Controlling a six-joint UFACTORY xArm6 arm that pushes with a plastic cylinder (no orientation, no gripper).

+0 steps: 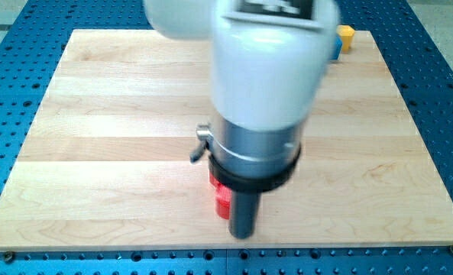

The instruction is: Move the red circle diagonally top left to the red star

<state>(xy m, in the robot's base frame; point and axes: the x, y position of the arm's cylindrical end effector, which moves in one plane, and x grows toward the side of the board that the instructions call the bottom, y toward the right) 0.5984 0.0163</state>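
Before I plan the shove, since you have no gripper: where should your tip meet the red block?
Most of the red block is hidden behind my arm; only its left edge shows, just left of my tip. To send it up-left, I would probably press its lower-right side, which I cannot see.

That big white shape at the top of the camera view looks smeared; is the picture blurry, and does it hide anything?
In the camera view, the white arm housing is soft-edged, being close to the lens, while the wooden board is sharp. My grey collar and dark tip cover most of a red block, and the housing covers part of the blue block by the yellow block. Lighting is even, shadows faint.
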